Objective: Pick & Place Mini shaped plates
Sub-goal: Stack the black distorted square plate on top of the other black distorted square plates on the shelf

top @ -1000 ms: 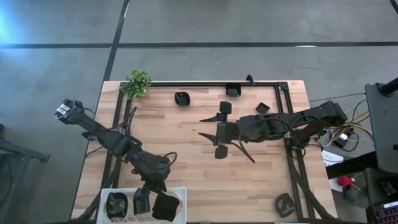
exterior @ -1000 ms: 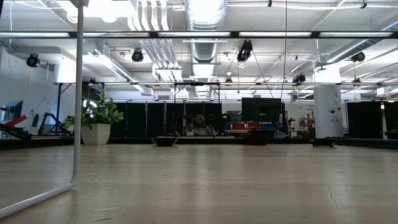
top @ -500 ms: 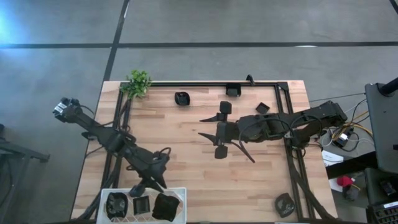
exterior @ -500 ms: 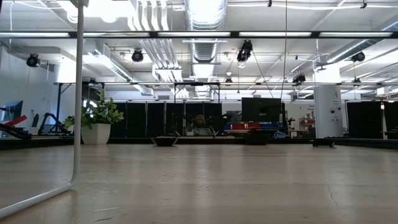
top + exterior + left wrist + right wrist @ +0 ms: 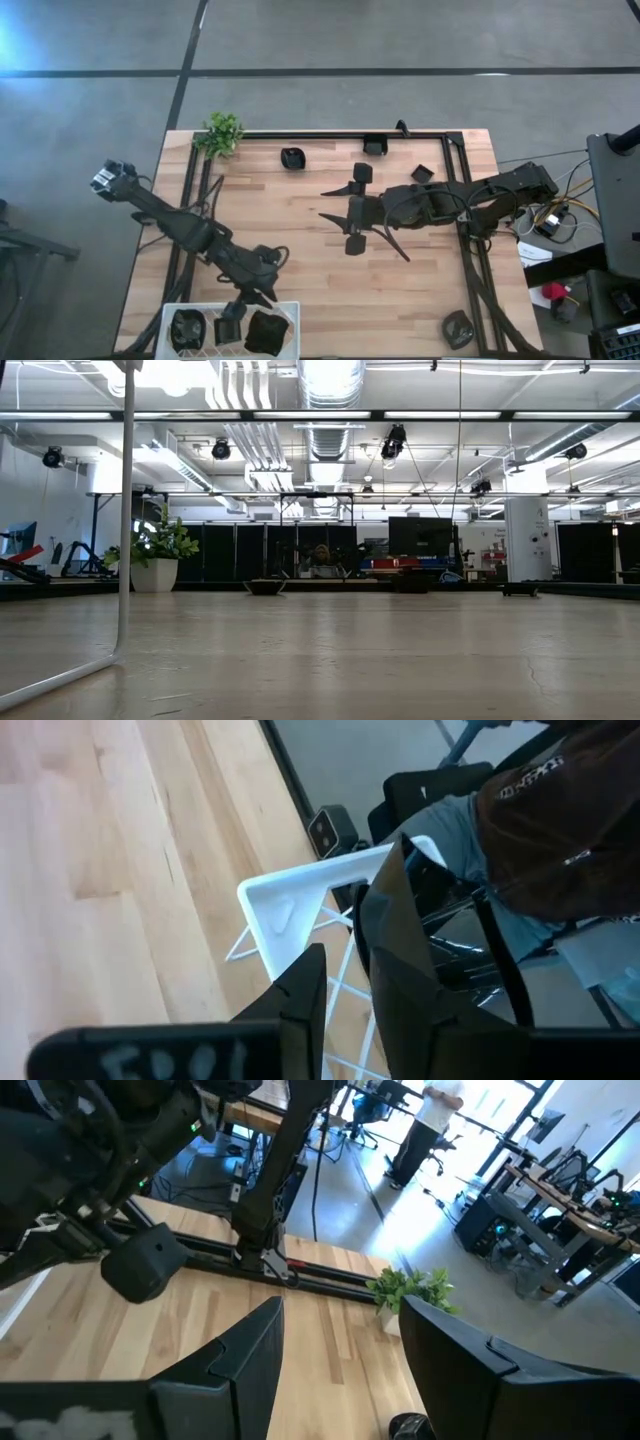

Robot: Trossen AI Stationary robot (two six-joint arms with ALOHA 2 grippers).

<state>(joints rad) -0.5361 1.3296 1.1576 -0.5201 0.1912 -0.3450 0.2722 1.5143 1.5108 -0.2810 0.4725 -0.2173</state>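
Black plates (image 5: pixel 362 172), white basket (image 5: pixel 290 309)

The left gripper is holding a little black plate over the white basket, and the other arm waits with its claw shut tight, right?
Not quite. The right gripper is partly open, as the high view shows. The rest holds: the left gripper grips a plate over the basket.

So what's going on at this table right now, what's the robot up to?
The robot is sorting small black plates into a white basket at the near left edge of the table. The left gripper is over the basket, holding a dark plate between its fingers. Two plates already in the basket lie to its left. The right gripper waits open above the middle of the table. More plates on the table lie along the far edge.
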